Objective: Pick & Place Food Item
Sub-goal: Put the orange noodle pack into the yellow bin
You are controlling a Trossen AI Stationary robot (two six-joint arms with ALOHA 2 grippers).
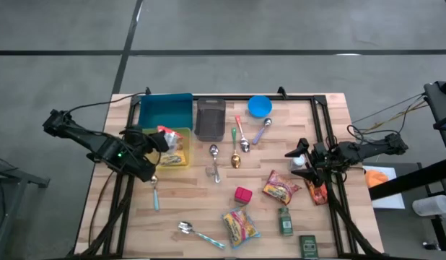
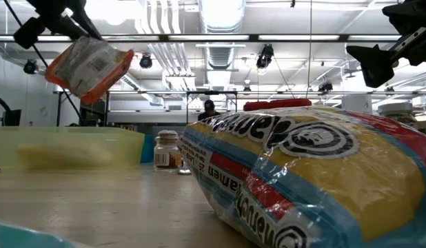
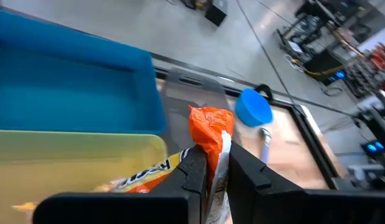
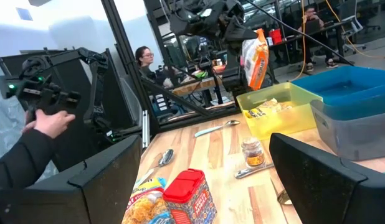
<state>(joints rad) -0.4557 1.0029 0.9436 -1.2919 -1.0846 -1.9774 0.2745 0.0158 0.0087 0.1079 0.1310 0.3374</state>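
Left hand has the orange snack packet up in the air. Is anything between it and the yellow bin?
Nothing visible. The left hand holds the orange snack packet right above the yellow bin, whose open top already holds another packet.

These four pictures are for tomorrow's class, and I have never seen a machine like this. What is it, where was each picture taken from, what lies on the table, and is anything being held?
It is a robot with two dark arms at a wooden table, each ending in a two-finger tool. One picture looks straight down from above, one looks level across the tabletop, and two come from cameras on the wrists.

The left tool is shut on an orange snack packet, hanging above the yellow bin, which already holds a packet. The right tool waits open at the table's right edge, holding nothing.

On the table lie a blue bin, a grey bin, a blue bowl, several spoons, noodle packets, a red box and a small jar. The right wrist picture also shows a person in the room behind.
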